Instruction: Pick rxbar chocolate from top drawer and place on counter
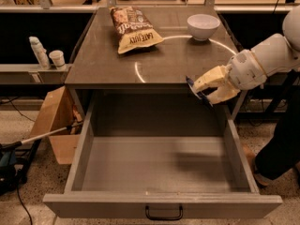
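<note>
The top drawer (84, 144) is pulled wide open, with a plain grey inside that holds nothing and a black handle (163, 214) on its front panel. My gripper (206, 89) is at the right, above the drawer's back right corner and level with the counter's front edge. It is shut on the rxbar chocolate (195, 89), a small dark flat bar held on edge between the pale fingers. The counter (173, 60) is a glossy grey-brown top with a curved light reflection.
A tan-and-brown snack bag (133, 29) lies on the counter at the back left, a white bowl (203, 26) at the back right. A cardboard box (54, 125) stands left of the drawer. A person's leg (281, 144) stands at the right.
</note>
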Controlling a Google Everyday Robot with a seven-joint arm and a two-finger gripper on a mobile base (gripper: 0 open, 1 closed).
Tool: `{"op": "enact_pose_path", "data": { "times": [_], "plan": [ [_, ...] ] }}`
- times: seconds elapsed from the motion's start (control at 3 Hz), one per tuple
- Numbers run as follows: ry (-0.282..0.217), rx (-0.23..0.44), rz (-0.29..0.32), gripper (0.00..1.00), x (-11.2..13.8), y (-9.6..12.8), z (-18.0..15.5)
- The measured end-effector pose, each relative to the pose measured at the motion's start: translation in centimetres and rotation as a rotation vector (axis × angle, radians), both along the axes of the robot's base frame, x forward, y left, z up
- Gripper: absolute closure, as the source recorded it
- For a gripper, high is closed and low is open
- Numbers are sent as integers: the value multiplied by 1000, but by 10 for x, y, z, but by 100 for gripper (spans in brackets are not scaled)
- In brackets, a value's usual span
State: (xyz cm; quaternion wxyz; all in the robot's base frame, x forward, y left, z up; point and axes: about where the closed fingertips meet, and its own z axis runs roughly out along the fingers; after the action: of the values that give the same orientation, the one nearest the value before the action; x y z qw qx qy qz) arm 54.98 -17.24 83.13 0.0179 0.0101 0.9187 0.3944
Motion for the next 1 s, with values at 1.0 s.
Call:
{"op": "enact_pose_path", "data": {
  "times": [1.0],
  "plan": [
    [-30,-2,-14,100,36,12,17]
  ]
}}
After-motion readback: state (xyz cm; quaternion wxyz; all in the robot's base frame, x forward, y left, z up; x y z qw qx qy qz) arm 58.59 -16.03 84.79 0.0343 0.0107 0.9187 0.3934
